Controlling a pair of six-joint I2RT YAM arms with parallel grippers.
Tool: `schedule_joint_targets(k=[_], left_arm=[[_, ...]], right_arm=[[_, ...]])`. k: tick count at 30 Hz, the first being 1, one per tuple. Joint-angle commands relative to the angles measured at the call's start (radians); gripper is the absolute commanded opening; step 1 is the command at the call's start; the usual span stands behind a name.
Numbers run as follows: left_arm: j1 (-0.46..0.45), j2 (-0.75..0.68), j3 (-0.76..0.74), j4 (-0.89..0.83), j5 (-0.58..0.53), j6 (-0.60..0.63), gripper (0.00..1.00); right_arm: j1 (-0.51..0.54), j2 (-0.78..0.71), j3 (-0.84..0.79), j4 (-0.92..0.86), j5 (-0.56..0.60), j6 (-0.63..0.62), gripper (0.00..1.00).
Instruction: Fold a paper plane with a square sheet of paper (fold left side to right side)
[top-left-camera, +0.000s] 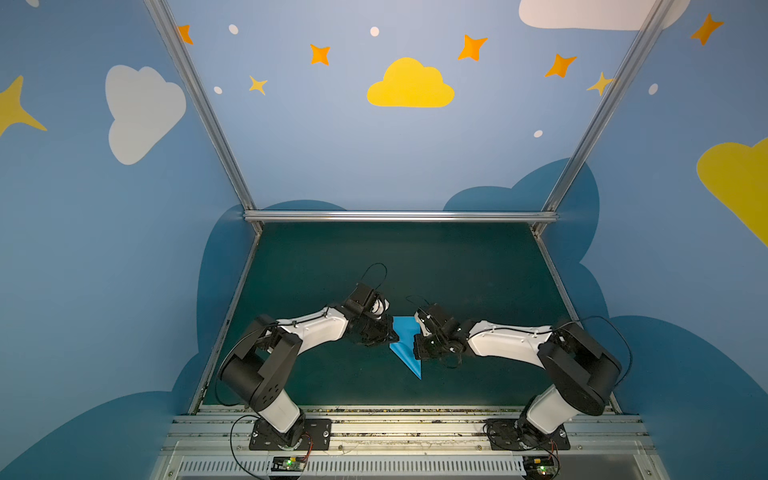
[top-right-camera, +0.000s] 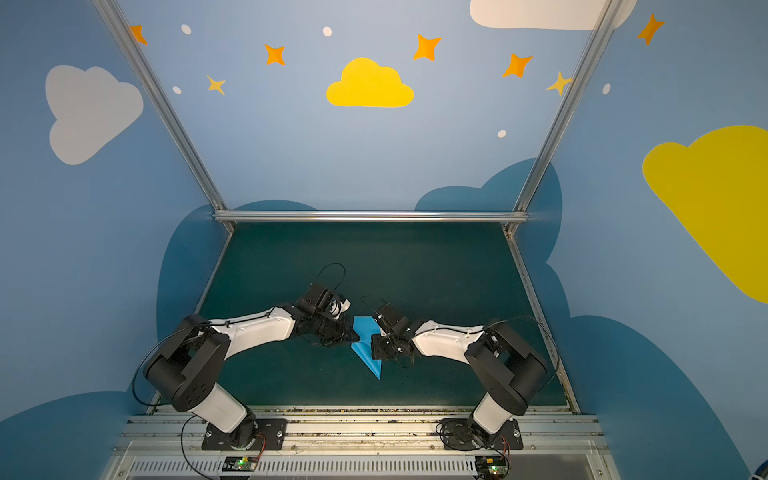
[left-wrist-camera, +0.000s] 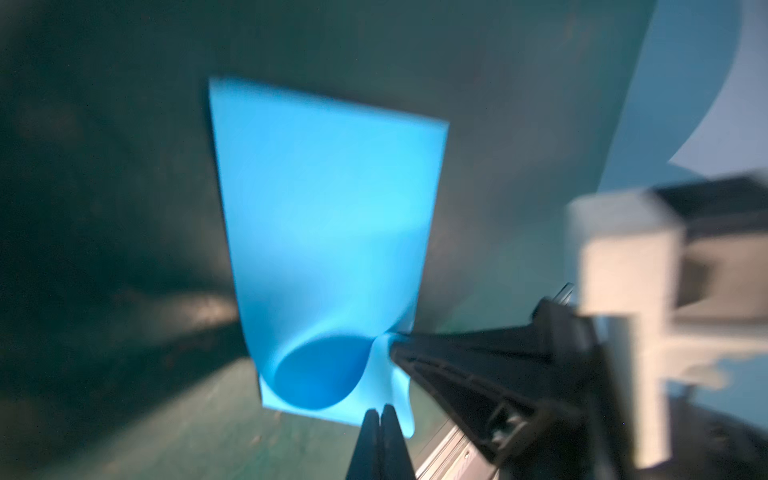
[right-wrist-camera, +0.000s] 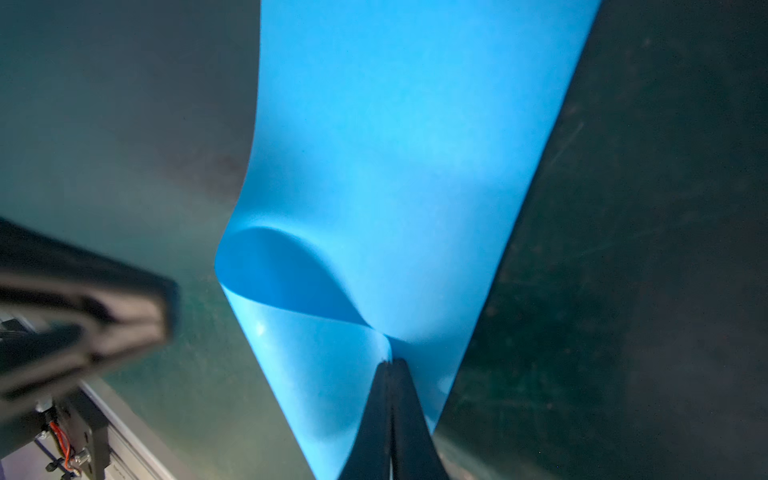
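Observation:
The square sheet of paper (top-left-camera: 404, 338) (top-right-camera: 365, 334) is sky-blue and folded into a narrow paper plane shape. It lies on the green table between both arms, its sharp nose toward the front. My right gripper (right-wrist-camera: 390, 363) (top-left-camera: 415, 348) is shut on one flap of the paper (right-wrist-camera: 395, 145), which curls up off the layer beneath. My left gripper (left-wrist-camera: 380, 409) (top-left-camera: 392, 334) is shut at the opposite edge of the paper (left-wrist-camera: 328, 208). The right wrist view shows bare table between it and the paper, so it holds nothing. The left wrist view is blurred.
The dark green table (top-left-camera: 415, 257) stretches back to an aluminium rail (top-left-camera: 399, 216) and painted blue walls on three sides. The arm bases stand on a metal rail (top-left-camera: 415, 428) along the front edge.

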Motion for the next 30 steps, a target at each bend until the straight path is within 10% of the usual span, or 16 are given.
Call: schedule_joint_targets(k=[1, 30], left_arm=[[-0.026, -0.023, -0.036, 0.079, -0.014, -0.038, 0.04], [-0.058, 0.11, -0.075, 0.166, -0.07, -0.033, 0.04]], right_arm=[[-0.008, 0.071, -0.058, -0.06, 0.053, 0.008, 0.0], [-0.008, 0.087, -0.036, -0.061, 0.042, -0.002, 0.0]])
